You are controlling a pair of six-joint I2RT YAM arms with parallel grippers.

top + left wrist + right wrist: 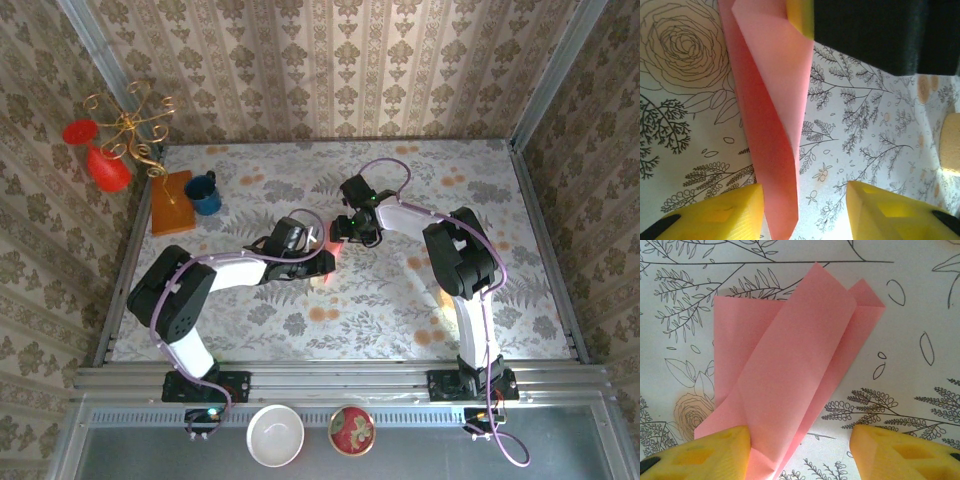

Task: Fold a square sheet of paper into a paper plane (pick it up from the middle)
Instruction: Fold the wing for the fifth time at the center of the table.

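The salmon-pink paper (790,365) lies on the flower-patterned table, folded into a long shape with overlapping flaps and a narrow near end. My right gripper (800,432) stands open over that narrow end, and the paper reaches its left finger (705,455). In the left wrist view the folded paper (772,125) runs top to bottom, one flap standing up. My left gripper (804,186) is open, the paper's tip beside its left finger (715,215) and held by neither jaw. In the top view the left gripper (322,262) and the right gripper (345,235) meet mid-table.
A blue mug (205,194) and an orange-brown board (171,201) sit at the far left, with a red vase (108,168) and a gold candle holder (130,125) behind. Two bowls (276,435) (352,430) rest on the near rail. Patterned walls enclose the table.
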